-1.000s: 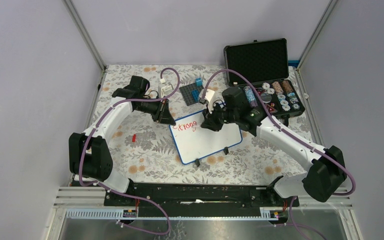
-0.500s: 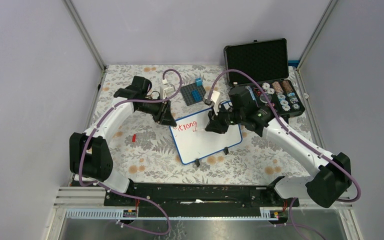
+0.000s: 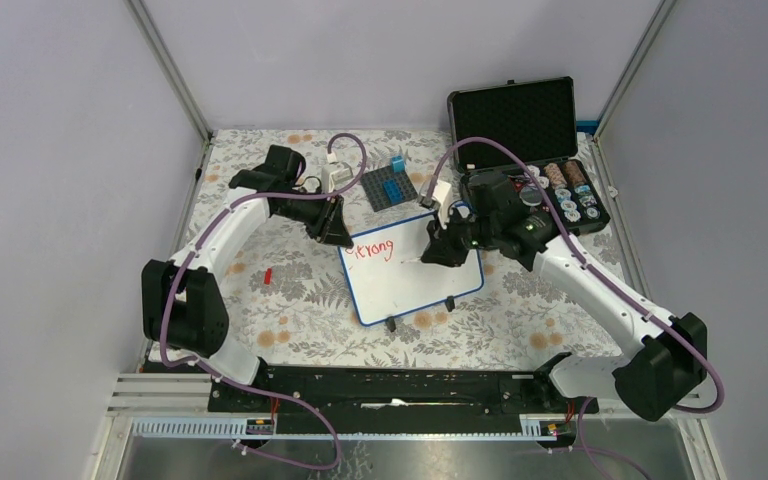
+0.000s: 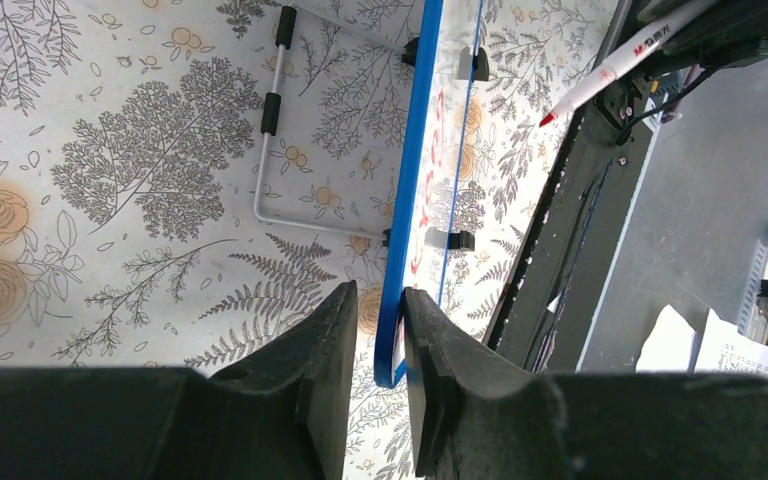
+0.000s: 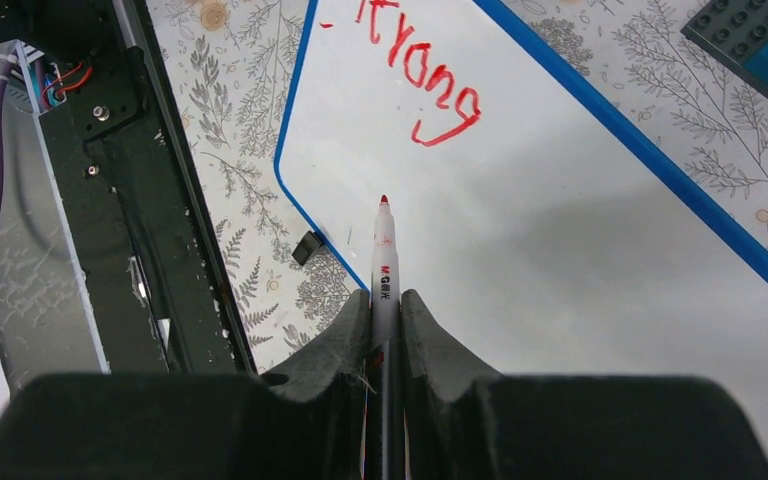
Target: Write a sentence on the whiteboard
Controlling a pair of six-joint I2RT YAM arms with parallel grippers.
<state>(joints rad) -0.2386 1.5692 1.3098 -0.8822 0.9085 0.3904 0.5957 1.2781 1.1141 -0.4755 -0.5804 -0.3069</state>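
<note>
My right gripper (image 5: 385,305) is clamped tight on a red marker (image 5: 384,255). Its tip points out over the whiteboard (image 5: 580,220), below the red word (image 5: 422,75); I cannot tell whether it touches. My left gripper (image 4: 378,320) is pinched nearly closed on the blue rim (image 4: 407,200) at the board's far left corner. The board sits mid-table on the floral cloth (image 3: 290,290), near the black case (image 3: 512,118).

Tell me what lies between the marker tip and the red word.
Only bare whiteboard separates the marker tip from the red word; the right wrist view shows it.
</note>
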